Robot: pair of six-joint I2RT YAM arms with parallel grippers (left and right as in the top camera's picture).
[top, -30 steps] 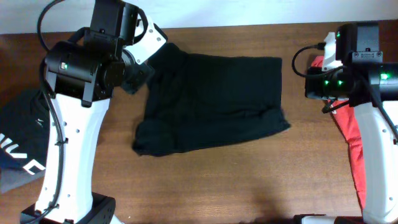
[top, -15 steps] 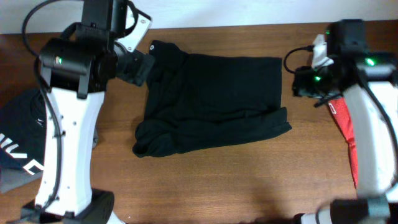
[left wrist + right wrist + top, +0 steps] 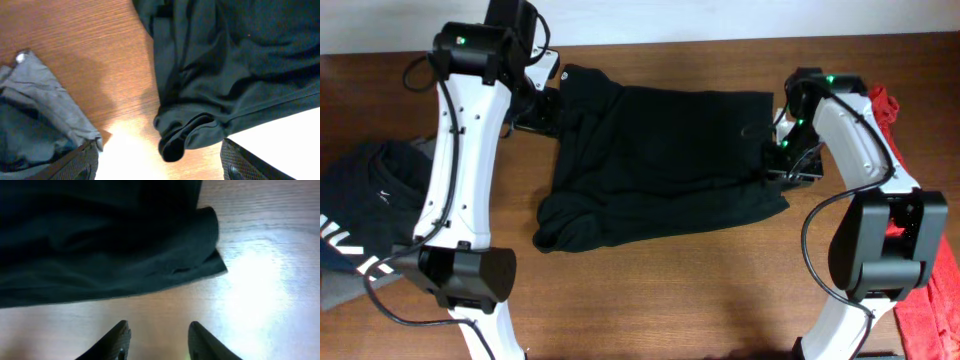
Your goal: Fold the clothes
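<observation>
1. The black garment [image 3: 660, 150] lies spread across the middle of the table [image 3: 650, 300], its near-left corner bunched. The red garment [image 3: 920, 310] trails down the right edge, and a grey garment [image 3: 360, 220] sits heaped at the left.
2. Your left gripper [image 3: 160, 152] hangs at the black garment's left edge with its fingers [image 3: 82, 160] wide apart and nothing between them. A rolled cuff [image 3: 182, 137] lies just ahead of them.
3. Your right gripper [image 3: 160, 335] is also spread and empty. It sits over bare wood just off the cloth's right corner.
4. On the left, the grey garment lies close beside one finger. If you close low there, you may snag it and drag it into the fold.
5. A pinch on the rolled cuff could catch only the roll or a single layer. The wrinkle would then carry into the fold.
6. On the right, coming down where you are would likely close on wood, short of the hem.
7. If one arm lifts ahead of the other, the cloth will probably skew or slip.
</observation>
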